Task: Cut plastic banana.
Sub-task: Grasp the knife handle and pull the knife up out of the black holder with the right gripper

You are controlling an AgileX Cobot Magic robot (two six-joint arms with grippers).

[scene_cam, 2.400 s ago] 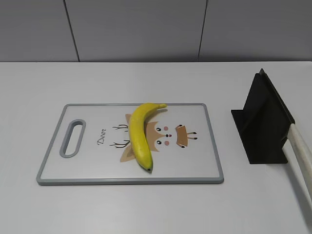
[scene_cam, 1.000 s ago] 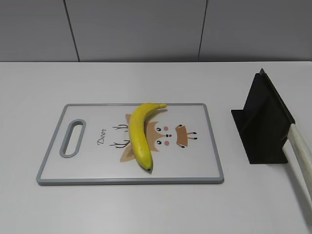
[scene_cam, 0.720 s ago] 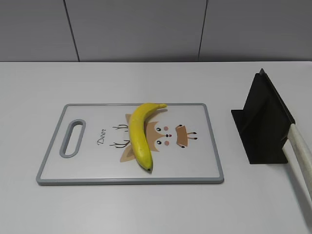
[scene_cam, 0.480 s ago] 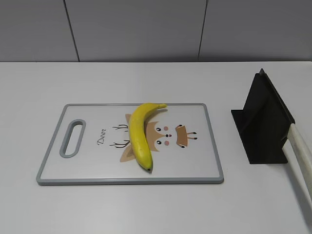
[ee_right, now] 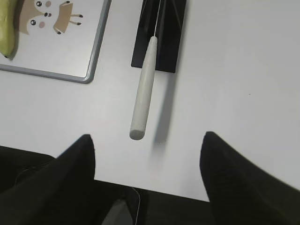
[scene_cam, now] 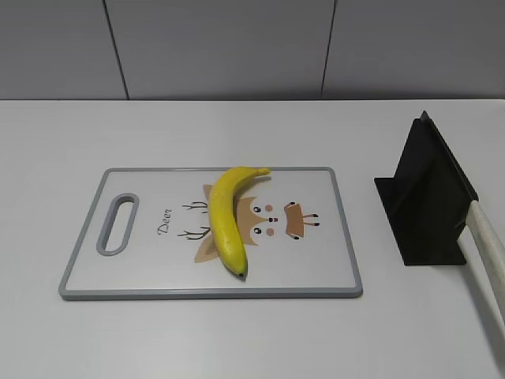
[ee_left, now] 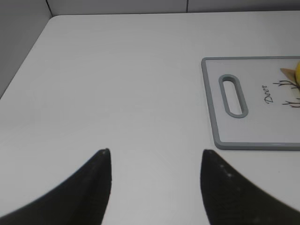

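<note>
**Banana on board, hands apart**

On the grey-rimmed white cutting board (scene_cam: 331, 237) lies the curved yellow plastic banana (scene_cam: 223, 217). Both hands, left (ee_left: 154, 161) and right (ee_right: 147, 145), are spread, holding nothing. A pale-handled tool (ee_right: 143, 91), probably a knife, sits in the black stand (scene_cam: 426, 201).

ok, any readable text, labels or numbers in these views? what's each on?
"Deer": dark script printed on the cutting board, between its handle slot and the cartoon deer face; also readable in the left wrist view.
No other text: none shows on the plastic banana, the black knife stand or the white knife handle.
</note>
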